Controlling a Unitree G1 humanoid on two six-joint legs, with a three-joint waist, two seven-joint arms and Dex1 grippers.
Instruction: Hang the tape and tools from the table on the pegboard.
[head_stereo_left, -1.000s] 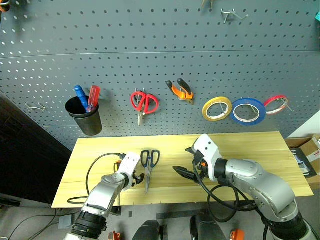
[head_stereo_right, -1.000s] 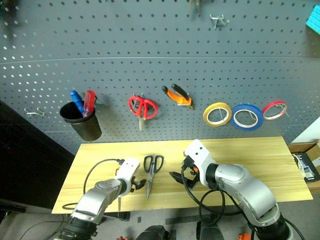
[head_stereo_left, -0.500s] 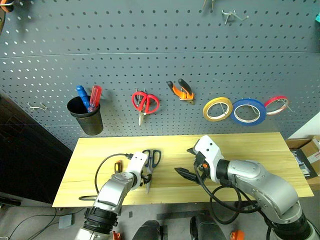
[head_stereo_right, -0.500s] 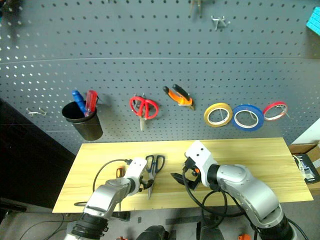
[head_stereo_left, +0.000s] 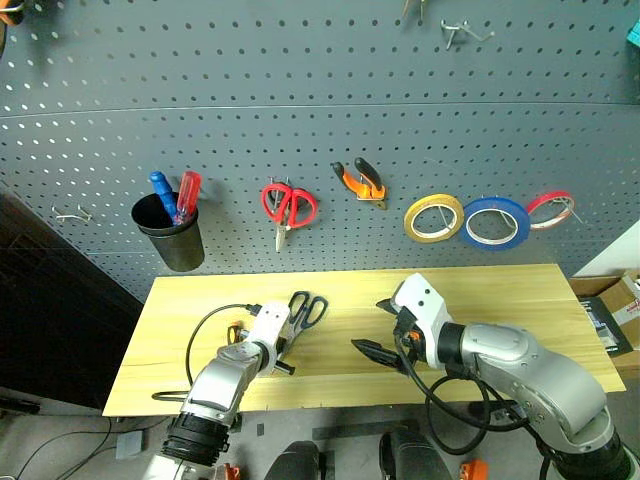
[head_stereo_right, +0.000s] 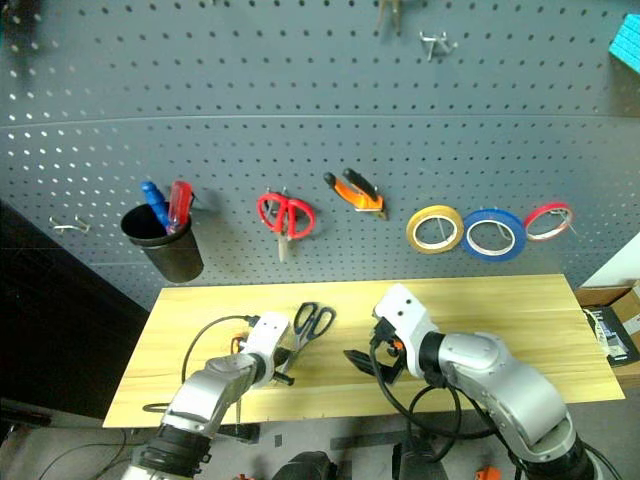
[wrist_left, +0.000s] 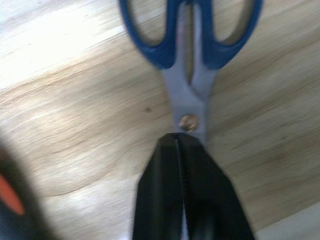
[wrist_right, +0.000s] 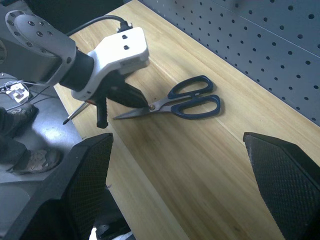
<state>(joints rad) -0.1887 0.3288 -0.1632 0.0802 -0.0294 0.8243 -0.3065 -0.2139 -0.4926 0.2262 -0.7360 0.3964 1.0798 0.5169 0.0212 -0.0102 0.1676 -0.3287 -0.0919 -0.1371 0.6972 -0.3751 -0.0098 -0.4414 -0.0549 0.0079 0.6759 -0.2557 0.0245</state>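
The steel scissors (head_stereo_left: 306, 310) with dark blue handles lie on the light wood table (head_stereo_left: 520, 300), handles pointing toward the pegboard (head_stereo_left: 300, 100). My left gripper (head_stereo_left: 287, 342) is shut on their blades just behind the pivot (wrist_left: 188, 122); the blade tip sticks out past the fingers (wrist_right: 127, 95). The screwdriver (head_stereo_left: 235, 331) with a black-and-orange handle lies just left of that gripper, partly hidden. My right gripper (head_stereo_left: 378, 326) hovers open over the table's middle, holding nothing. The yellow tape (head_stereo_left: 433, 217) and the short orange-and-black pliers (head_stereo_left: 360, 180) hang on the pegboard.
On the pegboard hang red-handled scissors (head_stereo_left: 288, 205), a blue roll (head_stereo_left: 495, 222), a red roll (head_stereo_left: 552, 208) and a black cup (head_stereo_left: 168, 238) holding blue and red screwdrivers. Bare hooks sit at far left (head_stereo_left: 72, 213) and top (head_stereo_left: 460, 30). Boxes (head_stereo_left: 612, 310) stand beyond the table's right end.
My left gripper slid right onto the scissors and closed on the blades. The scissors swung from straight to tilted, handles now up and to the right. The right arm shifted slightly right.
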